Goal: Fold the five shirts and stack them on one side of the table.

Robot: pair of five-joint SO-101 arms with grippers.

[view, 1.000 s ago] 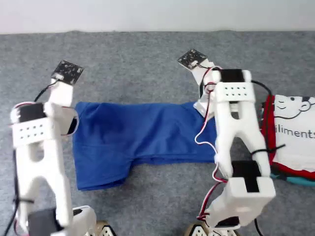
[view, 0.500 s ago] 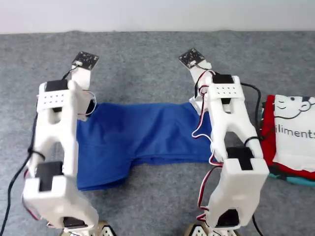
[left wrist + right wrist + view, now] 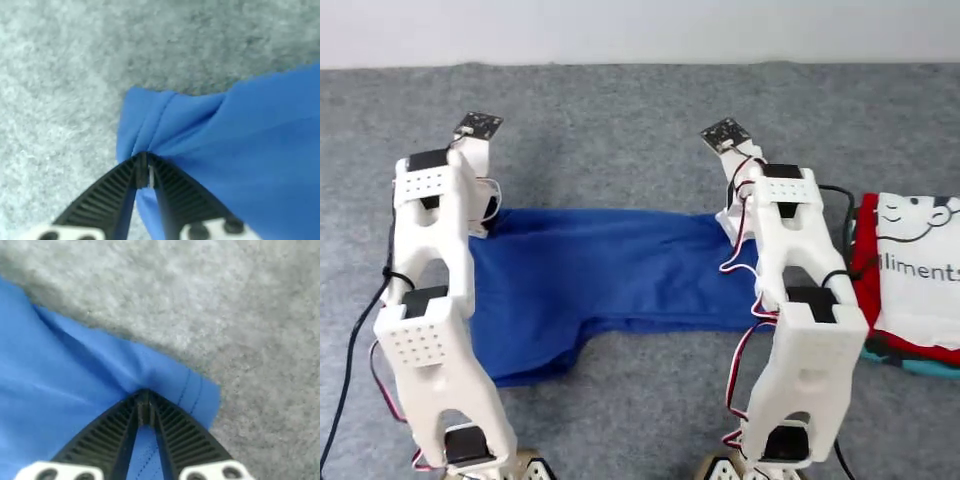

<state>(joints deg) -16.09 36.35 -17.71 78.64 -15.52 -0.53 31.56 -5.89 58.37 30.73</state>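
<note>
Blue shirt (image 3: 610, 275): lies across the middle of the table (image 3: 620, 120), long axis running left to right, between the two arms. Its far edge is roughly straight. At the near left, one part of the cloth extends toward the near edge of the table.

Left hand (image 3: 142, 161): clenched on the far left corner of the blue shirt. In the left wrist view both fingers meet on a fold of blue cloth, and the cloth gathers into creases that run to the grasp point. Grey table surface shows just beyond the corner.

Right hand (image 3: 144, 396): clenched on the far right corner of the blue shirt. In the right wrist view the fingers are pressed together over the cloth close to a stitched hem, and creases spread out from the grasp point.

Left arm (image 3: 430, 300): reaches from the near edge over the left end of the blue shirt.

Right arm (image 3: 800, 290): reaches from the near edge over the right end of the blue shirt.

Stack of folded shirts (image 3: 910, 280): sits at the right edge of the table, just beside the right arm. A white printed shirt is on top, with red cloth under it and a teal edge at the near side
</note>
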